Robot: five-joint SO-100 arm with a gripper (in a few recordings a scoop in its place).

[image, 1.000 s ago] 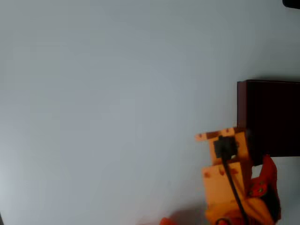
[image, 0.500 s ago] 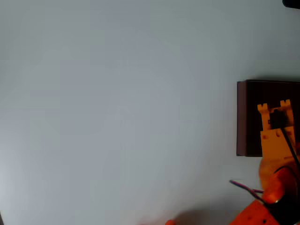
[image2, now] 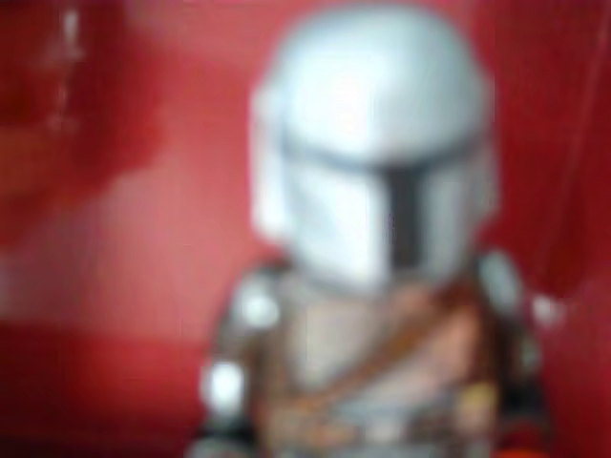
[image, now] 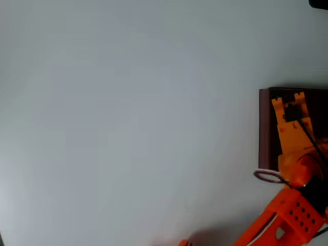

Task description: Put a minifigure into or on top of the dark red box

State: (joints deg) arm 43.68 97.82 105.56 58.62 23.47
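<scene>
Your arm over the box

Your hand (image: 288, 96) hung above the dark red box (image: 265, 128); the minifigure (image2: 377, 277) filled the blurred wrist view; grip unclear.

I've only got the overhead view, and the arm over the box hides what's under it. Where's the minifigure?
Observer: Right in front of the wrist camera, the minifigure is very close and blurred.
Operator: Upright or tipped?
Observer: Upright in that picture and facing the lens, with a pale helmet and a dark visor.
Operator: What's behind it?
Observer: Red all round. It may be the box, but the blur leaves me unsure.
</scene>
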